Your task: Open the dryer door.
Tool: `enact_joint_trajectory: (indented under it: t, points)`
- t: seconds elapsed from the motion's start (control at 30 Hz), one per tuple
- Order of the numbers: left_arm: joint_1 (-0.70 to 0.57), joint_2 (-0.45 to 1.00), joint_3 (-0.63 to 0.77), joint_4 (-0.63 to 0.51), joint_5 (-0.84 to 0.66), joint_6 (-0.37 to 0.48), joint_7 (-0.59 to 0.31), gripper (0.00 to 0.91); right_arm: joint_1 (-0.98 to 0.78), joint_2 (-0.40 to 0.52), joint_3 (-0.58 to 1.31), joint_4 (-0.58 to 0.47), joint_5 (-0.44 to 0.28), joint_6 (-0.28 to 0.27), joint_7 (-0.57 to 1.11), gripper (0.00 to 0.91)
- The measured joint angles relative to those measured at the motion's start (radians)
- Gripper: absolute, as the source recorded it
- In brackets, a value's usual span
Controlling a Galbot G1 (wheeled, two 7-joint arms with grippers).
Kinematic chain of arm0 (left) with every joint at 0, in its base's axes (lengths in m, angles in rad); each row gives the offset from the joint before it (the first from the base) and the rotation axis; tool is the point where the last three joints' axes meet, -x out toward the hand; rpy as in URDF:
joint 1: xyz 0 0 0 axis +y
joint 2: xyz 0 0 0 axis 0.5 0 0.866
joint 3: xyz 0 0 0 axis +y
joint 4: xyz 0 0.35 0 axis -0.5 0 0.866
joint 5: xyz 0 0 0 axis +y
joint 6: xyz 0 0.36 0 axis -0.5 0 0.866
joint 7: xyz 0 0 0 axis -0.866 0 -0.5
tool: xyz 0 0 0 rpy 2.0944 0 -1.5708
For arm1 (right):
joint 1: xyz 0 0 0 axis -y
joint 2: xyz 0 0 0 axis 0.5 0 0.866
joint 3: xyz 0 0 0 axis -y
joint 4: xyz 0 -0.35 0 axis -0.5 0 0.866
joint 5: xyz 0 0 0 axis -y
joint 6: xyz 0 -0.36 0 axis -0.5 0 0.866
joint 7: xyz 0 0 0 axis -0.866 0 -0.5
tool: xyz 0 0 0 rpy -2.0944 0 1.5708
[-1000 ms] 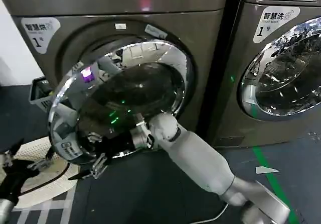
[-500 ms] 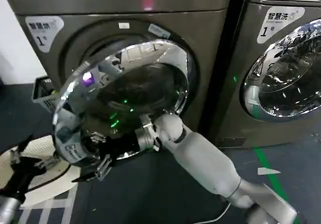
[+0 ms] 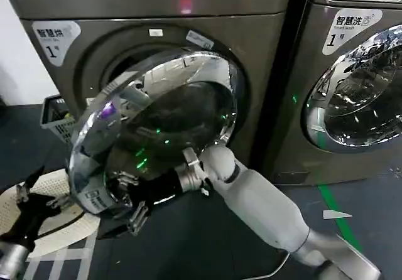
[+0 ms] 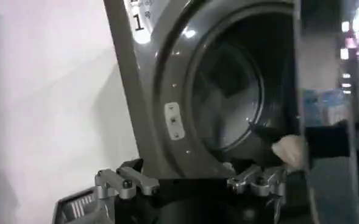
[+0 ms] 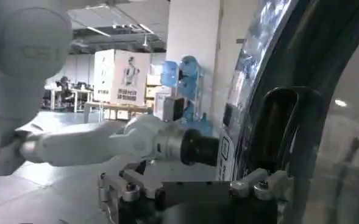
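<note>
Dryer door: round, polished chrome ring around dark tinted glass, swung partly away from the bronze-grey dryer, drum opening exposed behind it. Right claw sits at the door's lower rim, metal fingers spread, one either side of the rim edge. Left claw hangs low, well left of the door, fingers spread, holding nothing.

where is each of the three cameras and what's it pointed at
Head view: from the robot's head, looking down at the dryer door, ajar; right gripper at its lower rim, left gripper low, apart.
Left wrist view: behind the left gripper, facing the open drum.
Right wrist view: behind the right gripper, along the door's edge.
All share the door.
</note>
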Motion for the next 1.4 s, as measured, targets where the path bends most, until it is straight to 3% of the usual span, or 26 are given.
enact_joint_trajectory:
  t: [0.67,1.03,1.4]
  points:
    - [-0.057,0.067,0.105,0.01,-0.027,-0.02,-0.002,0.907,-0.103,-0.112,0.139,0.048,0.006,0.02,-0.04,0.907]
    - [-0.097,0.13,0.21,0.034,-0.026,-0.032,0.017,0.907,-0.205,-0.176,0.325,0.054,-0.001,0.037,-0.078,0.907]
    - [-0.141,0.177,0.312,0.055,-0.036,-0.042,0.074,0.907,-0.328,-0.207,0.541,0.022,-0.056,0.071,-0.086,0.907]
